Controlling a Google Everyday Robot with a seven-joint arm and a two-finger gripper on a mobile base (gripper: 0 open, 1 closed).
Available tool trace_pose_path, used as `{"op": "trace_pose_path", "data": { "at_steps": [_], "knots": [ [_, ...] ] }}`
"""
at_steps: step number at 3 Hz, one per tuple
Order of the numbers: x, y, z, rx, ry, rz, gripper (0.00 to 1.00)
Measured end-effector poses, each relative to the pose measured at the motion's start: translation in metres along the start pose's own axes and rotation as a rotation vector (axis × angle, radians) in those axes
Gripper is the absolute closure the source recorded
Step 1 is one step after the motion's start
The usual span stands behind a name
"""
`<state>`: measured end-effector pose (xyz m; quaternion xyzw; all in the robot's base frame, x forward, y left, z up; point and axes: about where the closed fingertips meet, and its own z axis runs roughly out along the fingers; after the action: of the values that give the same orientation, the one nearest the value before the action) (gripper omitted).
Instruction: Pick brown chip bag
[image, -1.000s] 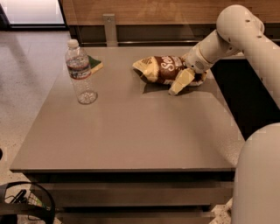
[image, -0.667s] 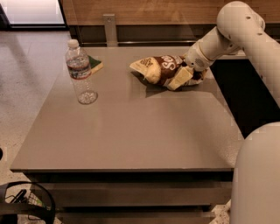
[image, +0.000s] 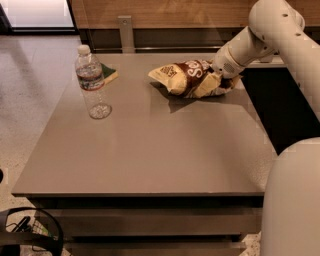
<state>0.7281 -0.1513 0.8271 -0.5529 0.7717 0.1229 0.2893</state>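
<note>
The brown chip bag (image: 184, 77) has a dark brown middle with white lettering and pale yellow ends. It hangs a little above the back right part of the grey table (image: 150, 155) and casts a shadow below it. My gripper (image: 217, 80) is at the bag's right end, shut on it. The white arm reaches in from the upper right. The gripper's near finger shows in front of the bag.
A clear plastic water bottle (image: 92, 82) stands upright at the table's back left, with a flat green object (image: 110, 74) just behind it. A wooden wall and a metal post (image: 125, 31) are behind the table. My white body (image: 295, 200) fills the lower right.
The bag has risen slightly off the table with the gripper and tilted, and its shadow beneath has grown. The bottle has not moved.
</note>
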Motion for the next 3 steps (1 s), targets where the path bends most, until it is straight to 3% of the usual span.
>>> {"op": "trace_pose_path", "data": {
  "at_steps": [3],
  "knots": [
    [-0.0014,0.0001,-0.0002,-0.002,0.000,0.000,1.00]
  ]
}}
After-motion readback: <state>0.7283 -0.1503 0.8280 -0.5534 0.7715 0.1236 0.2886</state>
